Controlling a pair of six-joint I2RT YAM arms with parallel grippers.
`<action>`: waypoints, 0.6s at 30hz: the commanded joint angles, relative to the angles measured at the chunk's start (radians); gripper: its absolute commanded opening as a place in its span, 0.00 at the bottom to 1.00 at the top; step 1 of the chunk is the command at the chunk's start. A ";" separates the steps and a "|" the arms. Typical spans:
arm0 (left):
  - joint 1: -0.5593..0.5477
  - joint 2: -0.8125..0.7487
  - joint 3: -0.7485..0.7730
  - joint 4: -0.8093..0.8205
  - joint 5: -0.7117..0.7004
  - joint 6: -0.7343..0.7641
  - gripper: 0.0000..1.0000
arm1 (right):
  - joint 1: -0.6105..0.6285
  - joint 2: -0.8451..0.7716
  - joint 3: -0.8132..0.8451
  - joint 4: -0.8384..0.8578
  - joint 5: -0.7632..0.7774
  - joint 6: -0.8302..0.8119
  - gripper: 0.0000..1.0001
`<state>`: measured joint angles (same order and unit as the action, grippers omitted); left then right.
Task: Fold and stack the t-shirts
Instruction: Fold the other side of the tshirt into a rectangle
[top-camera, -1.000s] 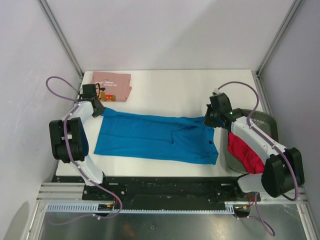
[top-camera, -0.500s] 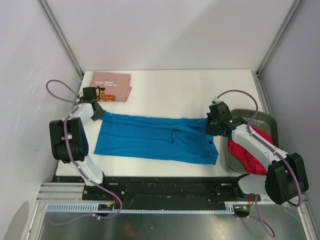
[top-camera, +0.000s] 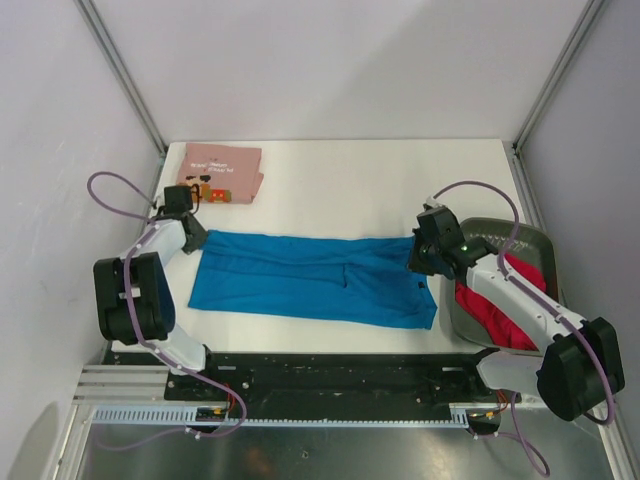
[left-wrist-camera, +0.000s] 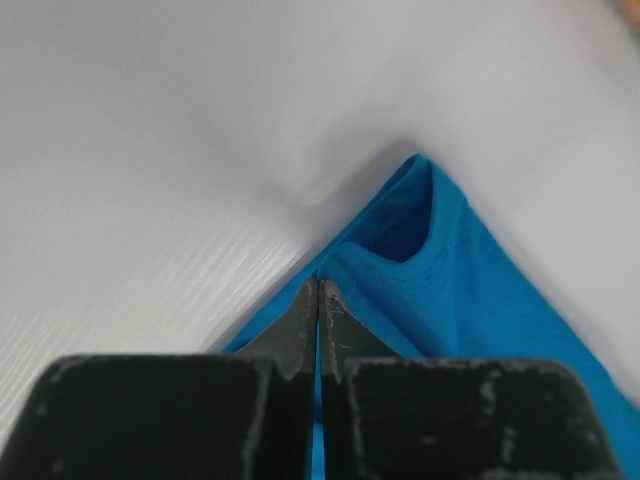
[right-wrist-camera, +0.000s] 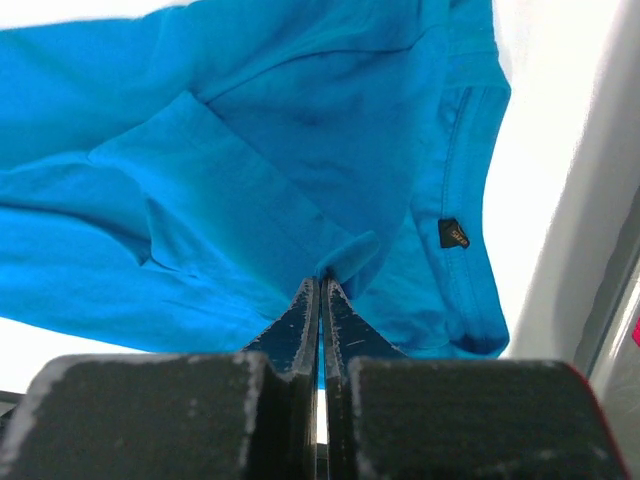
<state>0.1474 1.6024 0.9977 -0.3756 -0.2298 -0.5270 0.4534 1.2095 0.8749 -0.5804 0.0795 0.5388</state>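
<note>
Here, three t-shirts: red one (top-camera: 495, 310), pink one (top-camera: 222, 170), blue one (top-camera: 300, 275) pinched by left claw (left-wrist-camera: 318, 295), right claw (right-wrist-camera: 320, 290).

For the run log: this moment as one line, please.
left fingers: shut on bright blue cloth t-shirt; right fingers: shut on same; pink printed t-shirt: folded; red t-shirt: in dark grey basket

The white desk (top-camera: 350, 180) carries a blue t-shirt (top-camera: 300, 275) spread flat, left to right, across its middle. A folded pink t-shirt (top-camera: 225, 170) lies at its far left corner, and a dark grey basket (top-camera: 530, 245) sits at its right edge.
</note>
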 joint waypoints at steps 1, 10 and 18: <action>0.010 -0.048 -0.040 0.001 -0.021 -0.039 0.00 | 0.015 0.002 -0.024 -0.002 0.031 0.025 0.00; 0.015 -0.027 -0.062 -0.017 -0.024 -0.083 0.00 | 0.023 0.016 -0.055 0.008 0.039 0.027 0.00; 0.025 -0.081 -0.057 -0.039 -0.024 -0.083 0.00 | -0.005 -0.022 -0.056 -0.018 0.055 0.020 0.00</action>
<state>0.1608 1.5978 0.9440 -0.4091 -0.2325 -0.5888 0.4618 1.2236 0.8173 -0.5793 0.0990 0.5541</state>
